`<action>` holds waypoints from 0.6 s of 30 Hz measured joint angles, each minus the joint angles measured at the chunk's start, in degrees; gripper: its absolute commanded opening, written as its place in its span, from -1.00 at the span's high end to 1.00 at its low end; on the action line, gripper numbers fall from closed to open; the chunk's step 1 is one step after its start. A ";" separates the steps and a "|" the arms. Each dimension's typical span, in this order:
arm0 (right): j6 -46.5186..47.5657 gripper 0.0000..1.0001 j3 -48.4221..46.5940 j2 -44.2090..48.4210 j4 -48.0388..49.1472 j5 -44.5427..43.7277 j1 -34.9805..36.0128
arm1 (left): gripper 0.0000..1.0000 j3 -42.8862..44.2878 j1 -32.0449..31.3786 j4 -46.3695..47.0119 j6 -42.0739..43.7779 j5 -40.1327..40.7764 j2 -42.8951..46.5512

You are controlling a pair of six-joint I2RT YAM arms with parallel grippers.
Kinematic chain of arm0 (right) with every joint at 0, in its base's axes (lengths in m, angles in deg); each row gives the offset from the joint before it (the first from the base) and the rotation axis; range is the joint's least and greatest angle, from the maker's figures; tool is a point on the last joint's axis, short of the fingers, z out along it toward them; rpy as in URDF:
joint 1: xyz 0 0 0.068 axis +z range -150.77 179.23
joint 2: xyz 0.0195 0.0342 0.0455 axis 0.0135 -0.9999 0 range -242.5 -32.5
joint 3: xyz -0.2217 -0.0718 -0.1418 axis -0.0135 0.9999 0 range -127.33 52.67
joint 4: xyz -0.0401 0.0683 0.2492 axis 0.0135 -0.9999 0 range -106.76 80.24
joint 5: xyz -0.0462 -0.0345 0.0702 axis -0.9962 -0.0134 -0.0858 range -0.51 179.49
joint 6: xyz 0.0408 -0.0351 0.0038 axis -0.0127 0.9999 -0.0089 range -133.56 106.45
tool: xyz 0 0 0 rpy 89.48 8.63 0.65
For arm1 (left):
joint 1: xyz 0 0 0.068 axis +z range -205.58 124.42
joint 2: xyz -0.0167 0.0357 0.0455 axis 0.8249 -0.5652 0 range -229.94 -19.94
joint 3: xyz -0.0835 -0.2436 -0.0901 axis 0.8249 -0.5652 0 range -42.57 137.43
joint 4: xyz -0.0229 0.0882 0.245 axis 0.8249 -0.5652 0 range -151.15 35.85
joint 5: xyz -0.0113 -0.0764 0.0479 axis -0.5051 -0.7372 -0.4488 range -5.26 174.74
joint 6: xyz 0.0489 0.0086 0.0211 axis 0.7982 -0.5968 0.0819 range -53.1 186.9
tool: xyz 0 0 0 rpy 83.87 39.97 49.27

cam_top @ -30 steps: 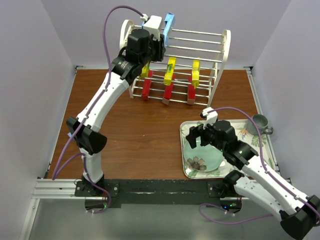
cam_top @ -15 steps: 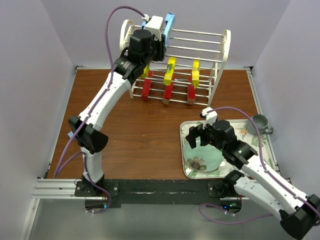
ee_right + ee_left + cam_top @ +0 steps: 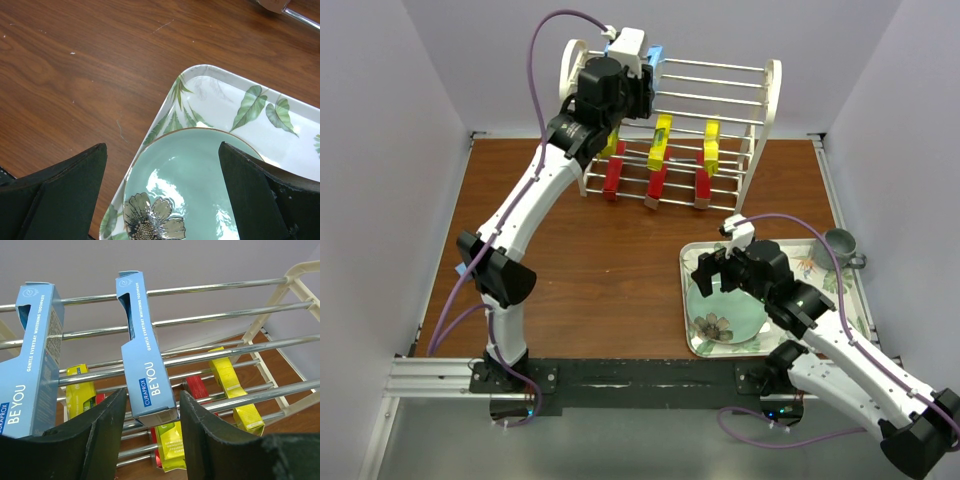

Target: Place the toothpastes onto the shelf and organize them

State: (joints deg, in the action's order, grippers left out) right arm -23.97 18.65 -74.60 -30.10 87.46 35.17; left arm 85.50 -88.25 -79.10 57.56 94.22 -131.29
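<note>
left gripper [image 3: 152, 395] spread, flanking light blue toothpaste box [image 3: 144, 352] on shelf [image 3: 225, 316] | right gripper [image 3: 162, 150] spread wide over green plate [image 3: 200, 172]

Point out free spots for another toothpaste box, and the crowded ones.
Free: top rungs right of the light blue box between the left fingers, out to the right side frame; bare table between shelf and tray. Crowded: top left, where a second light blue box stands, and lower tiers holding yellow boxes and red boxes.
</note>
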 measured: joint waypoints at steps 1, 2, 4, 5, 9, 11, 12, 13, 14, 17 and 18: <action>0.00 -0.97 0.00 0.00 0.00 0.00 0.00 | 0.01 0.00 0.00 0.13 -0.02 -0.02 0.00; 0.00 -0.97 0.00 0.00 0.00 0.00 0.00 | 0.03 0.00 0.00 0.15 -0.04 0.00 0.00; 0.00 -0.97 0.00 0.00 0.00 0.00 0.00 | 0.06 0.00 0.00 0.15 -0.07 0.00 0.00; 0.00 -0.97 0.00 0.00 0.00 0.00 0.00 | 0.06 -0.02 0.00 0.15 -0.09 0.00 0.00; 0.00 -0.97 0.00 0.00 0.02 0.02 0.00 | 0.06 -0.15 0.00 0.42 -0.13 -0.02 0.00; 0.00 -0.97 0.00 0.00 0.02 0.00 0.00 | 0.06 -0.50 0.00 0.94 -0.28 -0.04 0.02; 0.00 -0.97 0.00 0.00 0.02 0.02 0.00 | 0.06 -0.70 0.00 1.31 -0.39 -0.09 0.02; 0.00 -0.97 0.00 0.00 0.02 0.02 0.00 | 0.03 -1.05 0.00 1.70 -0.55 -0.11 0.11; 0.00 -0.97 0.00 0.00 0.02 0.02 0.00 | -0.03 -1.36 0.00 2.03 -0.57 -0.17 0.15; 0.00 -0.97 0.00 0.00 0.04 0.02 0.00 | -0.11 -1.75 -0.02 2.60 -0.66 -0.48 0.15; 0.00 -0.97 0.00 0.00 0.02 0.02 0.00 | -0.13 -1.95 -0.02 2.82 -0.68 -0.57 0.15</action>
State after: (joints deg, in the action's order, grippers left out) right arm -23.97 18.65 -74.60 -30.08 87.49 35.17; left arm 83.55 -88.27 -76.28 56.88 93.65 -131.14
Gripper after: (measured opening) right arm 0.985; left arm 0.527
